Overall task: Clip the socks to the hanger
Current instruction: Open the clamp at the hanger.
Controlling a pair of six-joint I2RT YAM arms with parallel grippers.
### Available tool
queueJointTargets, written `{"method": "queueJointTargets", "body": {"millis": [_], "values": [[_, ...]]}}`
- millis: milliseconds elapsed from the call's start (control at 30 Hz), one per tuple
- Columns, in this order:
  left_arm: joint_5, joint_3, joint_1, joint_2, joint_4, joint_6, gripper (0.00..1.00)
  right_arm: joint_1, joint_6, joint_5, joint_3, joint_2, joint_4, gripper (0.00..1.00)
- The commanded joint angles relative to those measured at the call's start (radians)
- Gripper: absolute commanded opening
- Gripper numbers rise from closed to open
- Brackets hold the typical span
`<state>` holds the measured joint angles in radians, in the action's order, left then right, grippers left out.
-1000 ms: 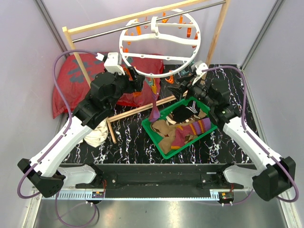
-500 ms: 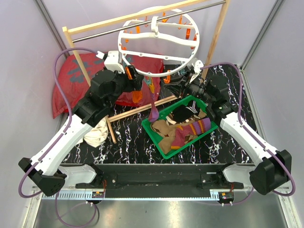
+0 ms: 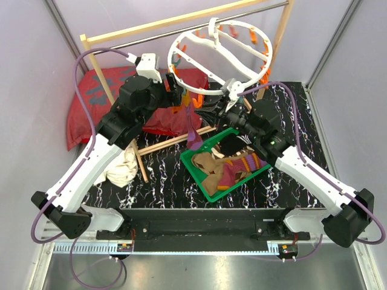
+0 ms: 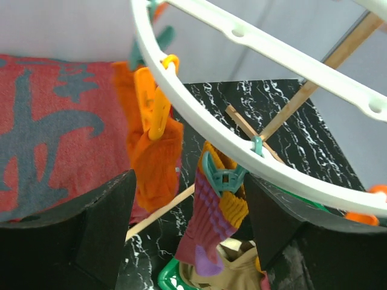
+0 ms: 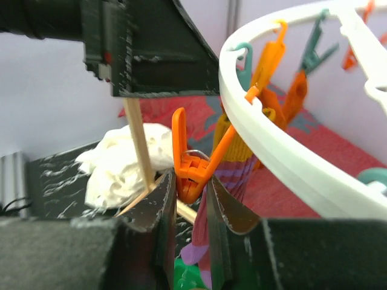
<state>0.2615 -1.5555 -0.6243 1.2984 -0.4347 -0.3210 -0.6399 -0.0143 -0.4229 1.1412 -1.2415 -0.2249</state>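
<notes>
Your one white hanger (image 5: 284,163) hangs tilted from the far rack (image 3: 151,23), with two socks clipped at its near-left rim: an orange sock (image 4: 154,160) and a purple striped sock (image 4: 211,223). The left gripper (image 4: 190,211) holds its jaws spread beside them. The right gripper (image 5: 190,187) pinches one orange clip (image 5: 190,154).

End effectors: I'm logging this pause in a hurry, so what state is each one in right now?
Left end effector: open, holding nothing.
Right end effector: closed on an orange clip of the hanger.
</notes>
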Motion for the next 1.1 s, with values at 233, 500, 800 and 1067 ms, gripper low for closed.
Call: {"method": "queueJointTargets", "body": {"millis": [233,500,800,1067], "values": [[-0.053,-0.077,0.017,-0.014,0.011,-0.004,0.8,-0.234,-0.17,0.527,0.094,-0.045,0.01,0.09],[-0.06,0.029,0.017,-0.185,0.014,-0.076,0.82,-0.291,-0.197,0.662,0.126,-0.101,0.002,0.09],[-0.185,0.077,0.009,-0.174,0.039,-0.176,0.75,-0.326,-0.213,0.728,0.132,-0.131,-0.022,0.09],[-0.145,0.074,-0.037,-0.122,0.042,-0.197,0.64,-0.346,-0.234,0.776,0.127,-0.151,-0.056,0.11]]}}
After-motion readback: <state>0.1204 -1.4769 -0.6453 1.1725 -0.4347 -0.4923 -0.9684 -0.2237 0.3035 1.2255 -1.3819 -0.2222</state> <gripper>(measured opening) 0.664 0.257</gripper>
